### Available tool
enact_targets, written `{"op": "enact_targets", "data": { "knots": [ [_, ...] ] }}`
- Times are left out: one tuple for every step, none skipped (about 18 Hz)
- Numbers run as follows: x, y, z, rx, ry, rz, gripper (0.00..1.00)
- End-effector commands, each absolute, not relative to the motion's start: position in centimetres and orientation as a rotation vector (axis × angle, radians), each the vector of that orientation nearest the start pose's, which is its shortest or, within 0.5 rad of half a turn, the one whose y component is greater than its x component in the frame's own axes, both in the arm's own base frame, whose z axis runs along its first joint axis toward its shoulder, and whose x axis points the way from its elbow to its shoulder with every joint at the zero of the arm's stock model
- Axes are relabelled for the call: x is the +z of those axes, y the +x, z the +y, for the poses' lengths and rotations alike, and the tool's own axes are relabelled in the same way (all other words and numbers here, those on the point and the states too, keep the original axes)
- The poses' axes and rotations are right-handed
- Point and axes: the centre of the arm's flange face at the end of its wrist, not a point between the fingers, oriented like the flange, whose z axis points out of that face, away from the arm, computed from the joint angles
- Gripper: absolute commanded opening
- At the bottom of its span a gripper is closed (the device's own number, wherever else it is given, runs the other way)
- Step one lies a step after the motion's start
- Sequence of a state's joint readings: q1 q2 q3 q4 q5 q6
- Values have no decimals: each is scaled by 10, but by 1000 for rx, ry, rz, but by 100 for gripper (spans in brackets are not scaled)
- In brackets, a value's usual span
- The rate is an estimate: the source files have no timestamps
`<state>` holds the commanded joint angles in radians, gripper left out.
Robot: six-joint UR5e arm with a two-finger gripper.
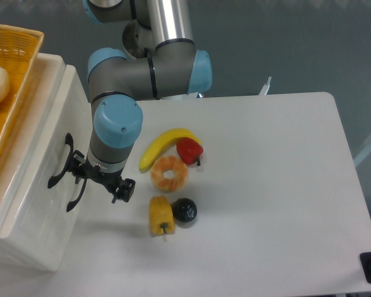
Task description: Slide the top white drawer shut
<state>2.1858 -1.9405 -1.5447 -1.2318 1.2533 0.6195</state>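
At left, the gripper [101, 180], fingers apart, is pressed against the top white drawer [62, 130] beside its handle [60, 167].

the arm [142, 68] is built of smooth grey cylindrical joints with light blue round end caps, joined to a polished silver tube at the top. thin dark seams ring the joints. at its tip sits a small black claw [99, 180] of angular metal parts, with short dark fingers
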Motion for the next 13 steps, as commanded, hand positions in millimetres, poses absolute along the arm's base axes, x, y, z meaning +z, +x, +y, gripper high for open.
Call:
{"op": "enact_targets", "data": {
  "knots": [
    [333, -232, 601, -376, -2930, 44, 100],
    [334, -247, 595, -344, -2933, 79, 100],
    [336, -259, 588, -294, -2947, 127, 100],
    [339, -269, 582, -252, -2959, 167, 100],
    [351, -279, 577, -213, -2948, 180, 100],
    [364, -289, 572, -184, -2931, 176, 100],
    [373, -297, 569, -160, -2917, 185, 100],
    [379, -302, 567, -142, -2906, 219, 100],
    [383, -310, 564, -118, -2898, 269, 100],
    [389, -317, 559, -84, -2892, 336, 100],
    [406, -329, 547, -25, -2879, 389, 100],
    [417, -341, 534, 29, -2871, 454, 100],
    [422, -349, 526, 57, -2854, 543, 100]
  ]
}}
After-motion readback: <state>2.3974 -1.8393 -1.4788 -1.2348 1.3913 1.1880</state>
